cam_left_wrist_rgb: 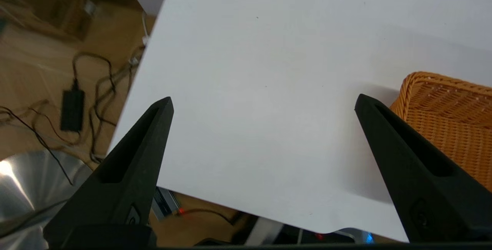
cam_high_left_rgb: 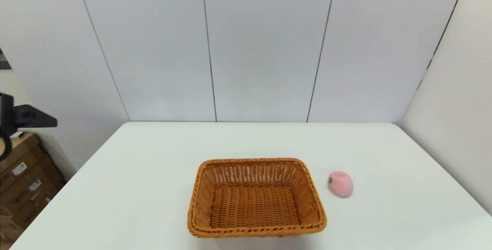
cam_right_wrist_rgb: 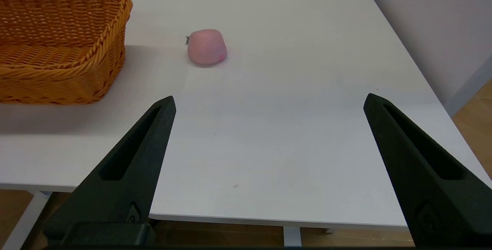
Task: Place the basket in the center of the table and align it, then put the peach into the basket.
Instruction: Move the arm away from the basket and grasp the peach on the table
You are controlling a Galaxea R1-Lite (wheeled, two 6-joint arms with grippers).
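On the white bench (cam_high_left_rgb: 153, 173), which is the largest thing before you, the basket (cam_high_left_rgb: 256, 198) sits close to the near edge, about at the middle from left to right, with its long sides almost parallel to that edge. It is empty. From the basket, the peach (cam_high_left_rgb: 340, 184) lies at about 3 o'clock, near but not touching it, with its small green stem spot turned toward the basket.

Your left claw (cam_left_wrist_rgb: 263, 104) hangs high up by the left edge of the bench, fingers spread wide and holding nothing; the basket corner shows just beside one finger (cam_left_wrist_rgb: 407, 165) in its view. Your right claw (cam_right_wrist_rgb: 269, 102) hangs over the near right edge, also released and empty, and the peach is ahead of it, at about 11 o'clock from the gap between the fingers.

I judge that the basket step is the one in hand: the basket seems too near to you for the center, so you should push it away, toward 12 o'clock. To do this well, touch the near rim at its middle, or use both claws at the two near corners, so that the basket slides straight and does not turn. Move slowly, because wicker is light and can skid. Keep the right side clear of the peach, which may roll if you touch it.
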